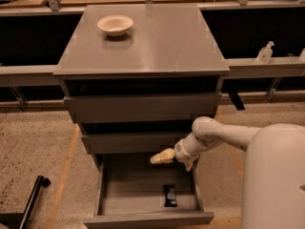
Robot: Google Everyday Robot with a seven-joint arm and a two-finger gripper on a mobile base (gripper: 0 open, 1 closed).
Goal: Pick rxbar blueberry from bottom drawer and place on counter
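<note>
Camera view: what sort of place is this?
Probably a test lab's mock kitchen: a grey counter over drawers, a bowl, a pump bottle. The end effector hovers above the open bottom drawer.
</note>
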